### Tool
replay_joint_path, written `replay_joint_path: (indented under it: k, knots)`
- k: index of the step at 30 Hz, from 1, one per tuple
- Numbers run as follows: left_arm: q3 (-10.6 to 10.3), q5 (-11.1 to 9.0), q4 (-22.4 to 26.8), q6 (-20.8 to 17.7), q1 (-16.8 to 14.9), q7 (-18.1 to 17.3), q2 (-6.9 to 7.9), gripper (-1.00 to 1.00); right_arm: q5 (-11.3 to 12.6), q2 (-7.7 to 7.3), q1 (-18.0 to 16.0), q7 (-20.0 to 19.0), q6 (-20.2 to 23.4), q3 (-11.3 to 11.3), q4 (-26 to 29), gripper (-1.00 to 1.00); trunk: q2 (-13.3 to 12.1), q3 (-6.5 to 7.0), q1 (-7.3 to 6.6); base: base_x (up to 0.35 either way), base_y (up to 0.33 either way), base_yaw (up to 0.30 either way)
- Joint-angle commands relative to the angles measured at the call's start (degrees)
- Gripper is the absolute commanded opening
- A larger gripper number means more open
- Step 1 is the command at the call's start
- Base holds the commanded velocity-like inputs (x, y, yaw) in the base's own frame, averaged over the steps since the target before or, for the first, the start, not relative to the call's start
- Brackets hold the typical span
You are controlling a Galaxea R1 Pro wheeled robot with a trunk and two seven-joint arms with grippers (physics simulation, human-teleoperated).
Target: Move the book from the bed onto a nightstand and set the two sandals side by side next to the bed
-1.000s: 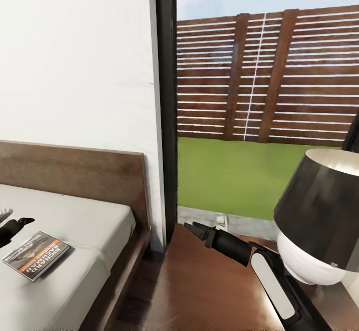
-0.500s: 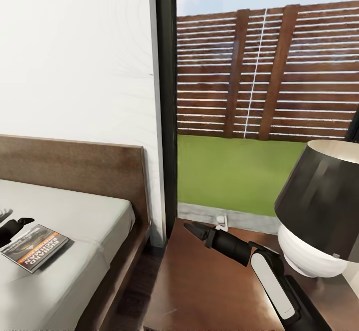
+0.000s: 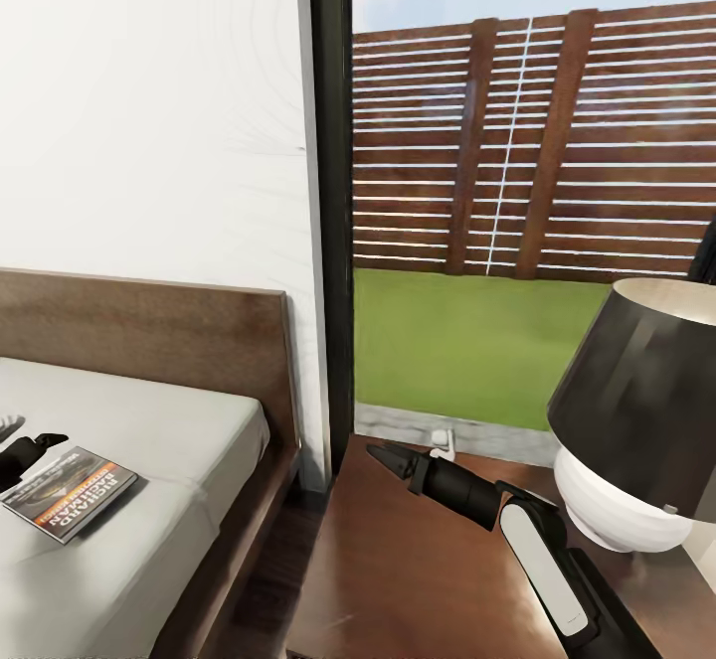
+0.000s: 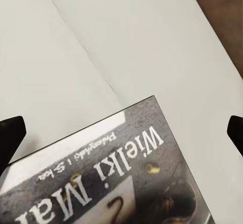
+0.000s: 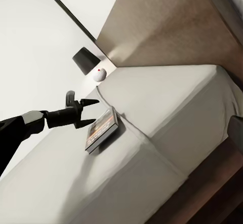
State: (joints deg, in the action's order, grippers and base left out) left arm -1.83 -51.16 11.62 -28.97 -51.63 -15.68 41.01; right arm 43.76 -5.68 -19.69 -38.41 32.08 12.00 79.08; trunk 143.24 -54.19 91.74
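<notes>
Head view: we see the book (image 3: pixel 68 493) flat on the bed (image 3: pixel 179 440) (long axis diagonal), our left claw (image 3: pixel 35 443) spread, ungrasping

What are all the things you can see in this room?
book: one, grey with orange band, flat on the bed.
bed: one, dark-brown frame, light-grey mattress, left of the nightstand.
nightstand: one, dark brown, by the window.
lamp: one, black shade, white base, on the nightstand.
second lamp: one, same colours, beyond the bed's far side.
window: one, black frame.
fence: brown slats, outside.
grass: green, outside.
left tool: black, open, at the book's edge.
right tool: black, above the nightstand.
</notes>
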Motion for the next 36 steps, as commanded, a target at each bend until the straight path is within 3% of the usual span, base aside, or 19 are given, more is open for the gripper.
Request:
replay_joint_path:
  k: [1, 36]
  knots:
    - [-0.2, -0.3, 0.0, -0.2, 0.0, -0.1, 0.03, 1.0, 0.5, -0.03, 0.0, 0.1, 0.4, 0.0, 0.0, 1.0, 0.0, -0.06, -0.01, 0.0, 0.0, 0.0]
    - [-0.2, -0.3, -0.1, 0.8, 0.0, -0.2, 0.04, 1.0, 0.6, -0.03, 0.0, 0.1, 0.4, 0.0, 0.0, 1.0, 0.0, -0.06, -0.01, 0.0, 0.0, 0.0]
